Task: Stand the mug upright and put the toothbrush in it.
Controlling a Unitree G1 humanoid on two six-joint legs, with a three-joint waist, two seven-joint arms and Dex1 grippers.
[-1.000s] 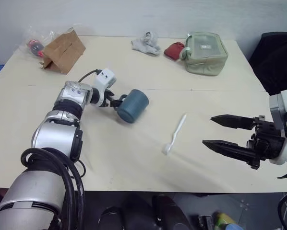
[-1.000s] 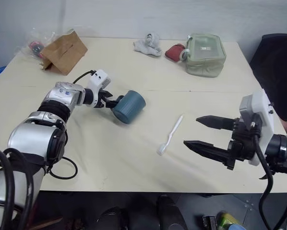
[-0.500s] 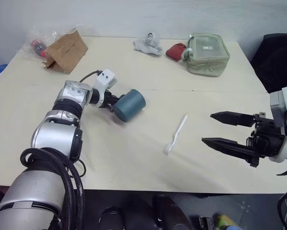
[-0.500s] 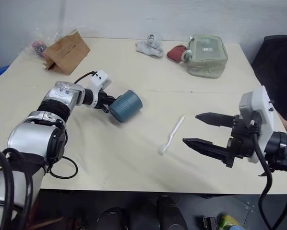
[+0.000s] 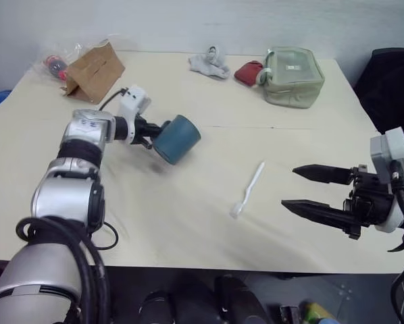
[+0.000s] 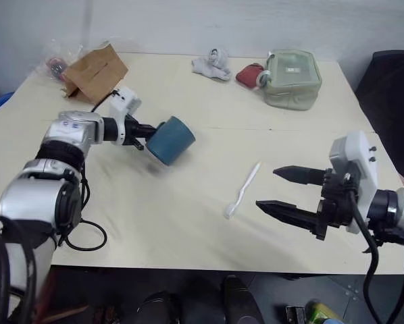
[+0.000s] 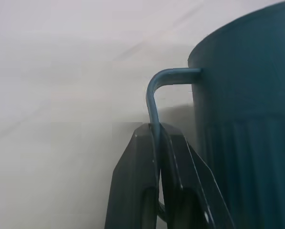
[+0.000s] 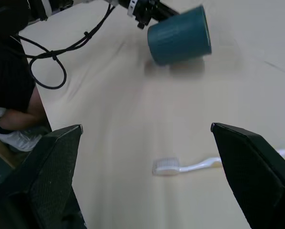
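Left end effector (image 7: 157, 138), pinching the mug (image 5: 175, 139) handle, has apparently lifted it.

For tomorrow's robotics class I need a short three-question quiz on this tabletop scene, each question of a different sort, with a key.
1. True or false: the left gripper is shut on the mug by its handle.
2. The toothbrush is: A in the mug; B lying on the table; C in the right gripper.
3. Fill in: the right gripper's fingers are ____.

Key: 1 true; 2 B; 3 open.
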